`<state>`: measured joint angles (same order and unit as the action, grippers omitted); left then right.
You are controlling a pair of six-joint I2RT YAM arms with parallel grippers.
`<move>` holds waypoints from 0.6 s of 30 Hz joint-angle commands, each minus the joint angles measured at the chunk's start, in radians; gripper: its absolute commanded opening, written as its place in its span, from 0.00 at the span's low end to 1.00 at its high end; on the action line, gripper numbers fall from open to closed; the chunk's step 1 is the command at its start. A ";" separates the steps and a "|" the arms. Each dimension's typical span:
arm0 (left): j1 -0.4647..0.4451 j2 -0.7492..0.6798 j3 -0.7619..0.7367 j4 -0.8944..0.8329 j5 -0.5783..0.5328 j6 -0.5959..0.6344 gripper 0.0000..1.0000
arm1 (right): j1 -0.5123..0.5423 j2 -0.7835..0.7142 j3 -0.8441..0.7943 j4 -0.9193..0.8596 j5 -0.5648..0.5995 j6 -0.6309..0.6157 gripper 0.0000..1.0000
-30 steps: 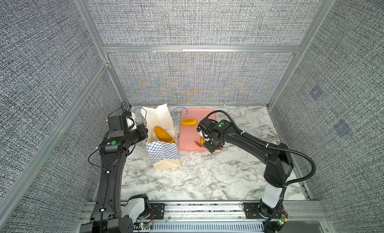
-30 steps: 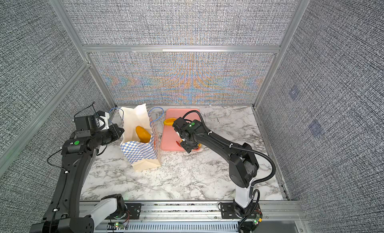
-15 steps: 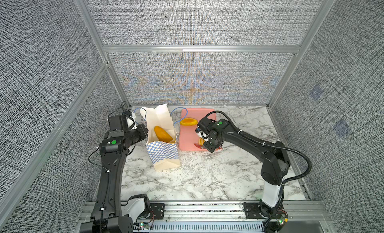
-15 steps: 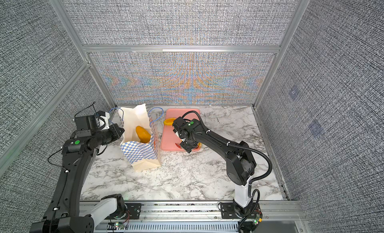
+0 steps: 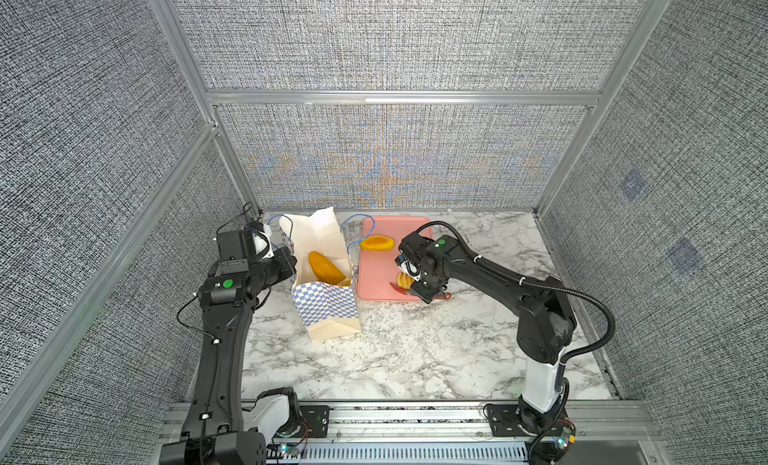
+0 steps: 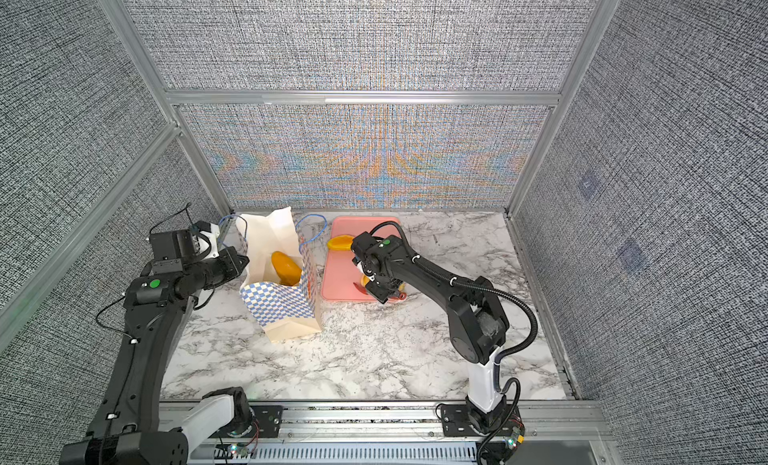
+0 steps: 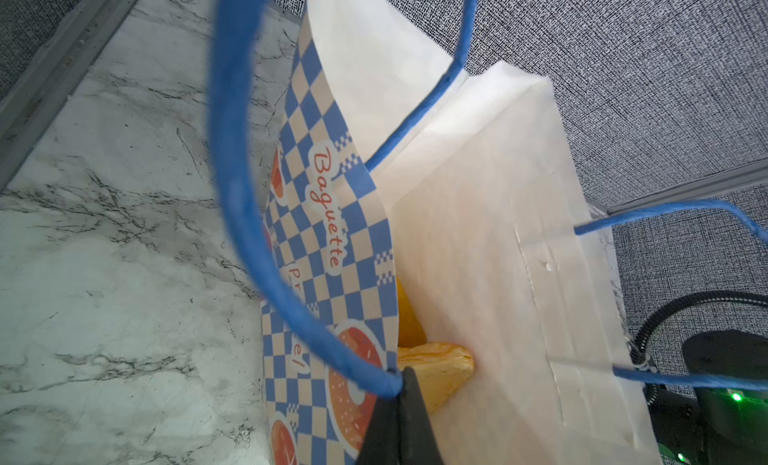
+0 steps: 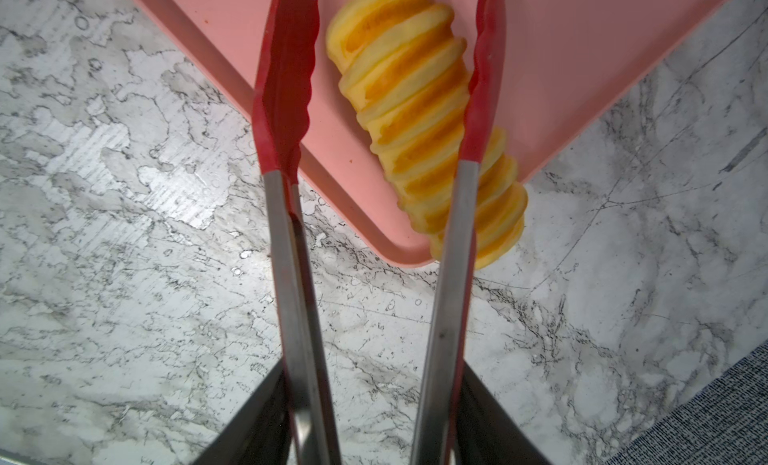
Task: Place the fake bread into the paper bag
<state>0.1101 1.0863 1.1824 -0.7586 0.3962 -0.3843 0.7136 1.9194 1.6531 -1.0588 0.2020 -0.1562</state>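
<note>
pinching the paper bag [image 5: 328, 309] rim in the closed left hand [image 7: 399, 417] — long loaf [image 5: 324, 265] inside; clamping red tongs [image 8: 282, 89] in the right hand [image 8: 374, 425], tips apart astride a ridged roll [image 8: 415, 101] on the pink tray [image 8: 582, 68].

The marble table [image 5: 415, 359] bears the paper bag [image 5: 326, 309] just beside the pink tray [image 5: 376, 276].

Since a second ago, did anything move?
The right hand sank slightly; the right gripper holds the red tongs astride the ridged roll. Nothing grabbed or dropped. The left gripper stays pinching the bag; loaf and tray unmoved.
</note>
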 commanded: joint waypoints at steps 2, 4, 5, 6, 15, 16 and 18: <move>0.001 0.003 0.002 -0.011 0.004 0.007 0.00 | -0.007 -0.002 0.012 -0.005 0.001 -0.007 0.55; 0.002 0.002 0.000 -0.008 0.005 0.004 0.00 | -0.006 -0.006 0.020 -0.005 0.002 -0.008 0.54; 0.002 0.003 0.000 -0.008 0.006 0.003 0.00 | -0.007 -0.008 0.024 -0.005 0.002 -0.005 0.54; 0.001 0.003 0.000 -0.008 0.006 0.003 0.00 | -0.007 -0.010 0.027 -0.006 0.002 -0.005 0.54; 0.001 0.004 0.005 -0.009 0.006 0.003 0.00 | -0.014 0.014 0.066 -0.036 -0.004 -0.014 0.54; 0.002 0.004 0.006 -0.010 0.006 0.003 0.00 | -0.014 0.021 0.069 -0.037 -0.007 -0.013 0.54; 0.001 0.004 0.008 -0.011 0.006 0.005 0.00 | -0.016 0.032 0.075 -0.038 -0.013 -0.014 0.54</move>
<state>0.1101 1.0889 1.1835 -0.7586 0.4004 -0.3847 0.6983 1.9450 1.7138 -1.0714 0.2001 -0.1665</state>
